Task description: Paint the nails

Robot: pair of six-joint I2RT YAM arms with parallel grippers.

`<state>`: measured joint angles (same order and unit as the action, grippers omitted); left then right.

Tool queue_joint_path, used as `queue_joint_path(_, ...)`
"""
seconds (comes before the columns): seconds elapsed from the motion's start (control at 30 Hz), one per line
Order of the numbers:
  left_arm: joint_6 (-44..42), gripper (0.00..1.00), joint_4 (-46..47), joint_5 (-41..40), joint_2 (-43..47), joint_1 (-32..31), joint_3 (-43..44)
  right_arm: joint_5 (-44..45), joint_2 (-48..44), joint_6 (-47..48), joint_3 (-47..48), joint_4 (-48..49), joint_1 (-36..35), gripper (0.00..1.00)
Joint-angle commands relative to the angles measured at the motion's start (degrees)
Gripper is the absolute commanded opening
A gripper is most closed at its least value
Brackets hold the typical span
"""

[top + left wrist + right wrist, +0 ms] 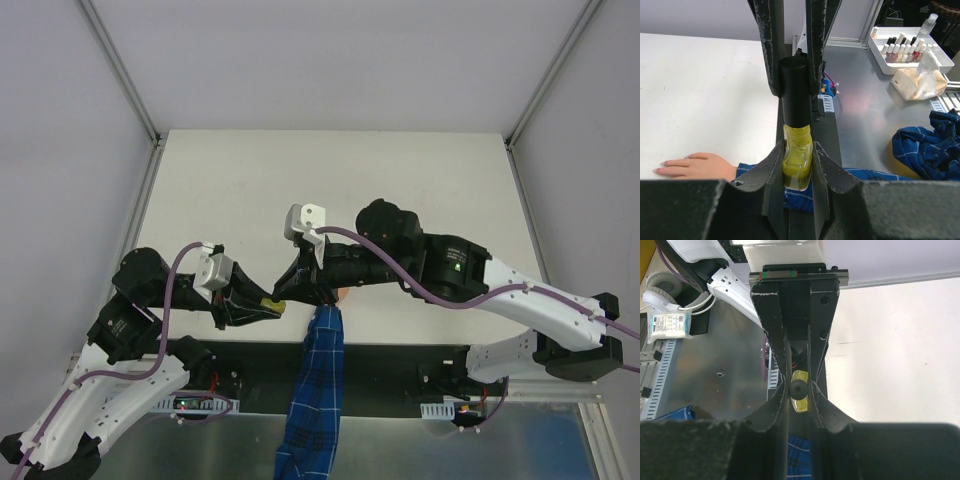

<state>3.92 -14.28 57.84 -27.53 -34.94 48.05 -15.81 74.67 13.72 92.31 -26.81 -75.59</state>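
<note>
We judge that painting has not yet begun: the polish bottle (798, 161) looks capped, no brush is out, and all the coats are left to do. We count one tabletop (400, 180) and one blue plaid sleeve (318, 390) trailing off its 6 o'clock edge. There are two end effectors. The left end effector (799, 150) pinches the bottle's yellow glass, and the right end effector (799, 390) pinches the one black cap (794, 90). One mannequin hand (697, 166) lies at the bottle's 3 o'clock. Of the nails (662, 163) we make out two, pale and bare.
</note>
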Motion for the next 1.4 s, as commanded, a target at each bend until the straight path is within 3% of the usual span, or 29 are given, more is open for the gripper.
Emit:
queue_joint_path(0.0, -0.58, 0.0, 1.28, -0.01, 0.02, -0.57, 0.9, 1.66, -0.76, -0.71, 2.61, 1.93, 0.09, 0.0)
queue_joint_path(1.37, -1.9, 0.0, -1.27, -2.74, -0.68, -0.57, 1.52, -0.8, -3.31, -1.5, 0.41, 1.23, 0.89, 0.0)
